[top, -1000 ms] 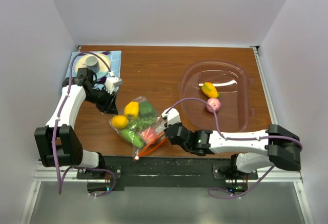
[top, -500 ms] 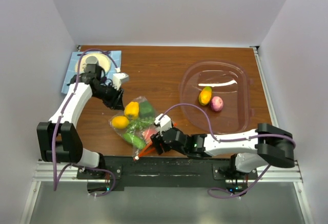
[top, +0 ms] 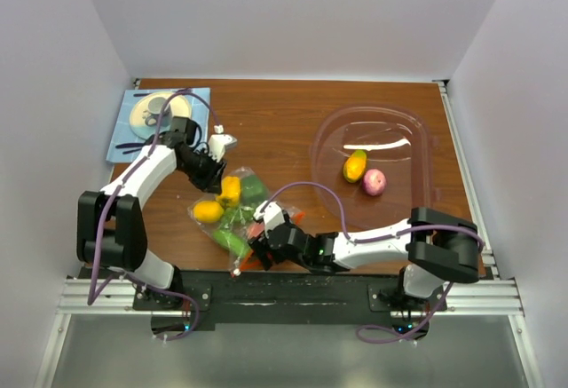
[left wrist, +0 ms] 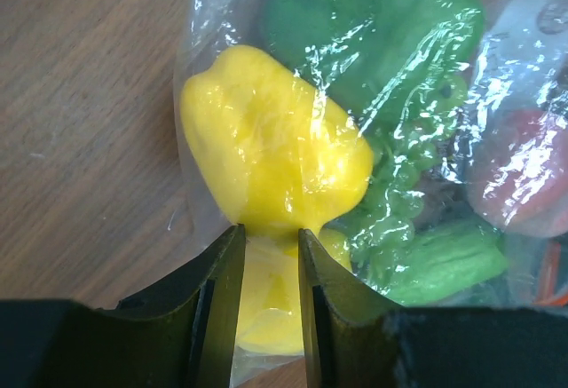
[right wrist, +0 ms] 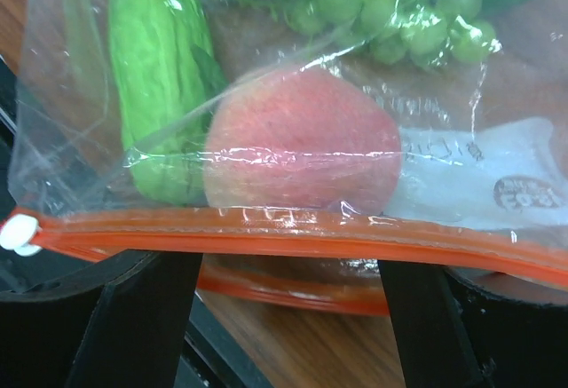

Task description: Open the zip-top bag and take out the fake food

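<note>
A: Zip-top bag (top: 238, 215) sits at the worktop (top: 284, 122) near edge. Left gripper (left wrist: 271, 237) jaws are closing on it, seemingly through film onto yellow fake food (left wrist: 275, 148); it may slip.
B: Right gripper (right wrist: 284, 268) jaws spread astride the zip strip (right wrist: 293, 233). Risk: they clamp both lips shut.

- The left gripper (left wrist: 269, 235) has been brought away from the blue mat (top: 124, 139) and onto the zip-top bag (top: 241, 215). Yellow fake food (left wrist: 266, 317) is now seen between its fingers through the plastic; a grip cannot be confirmed.
- The disc (top: 149, 113), covered before by that arm, has been uncovered behind the gripper.
- The right gripper (right wrist: 284, 268) has been moved to the bag's mouth. Its jaws, shut before, have been spread wide, and the zip strip (right wrist: 293, 233) now lies across, just ahead of its fingertips.
- Well behind that gripper, in the tub (top: 417, 153), the yellow-orange piece (top: 355, 166) and the pink piece (top: 374, 181) have been shifted to lie side by side.
</note>
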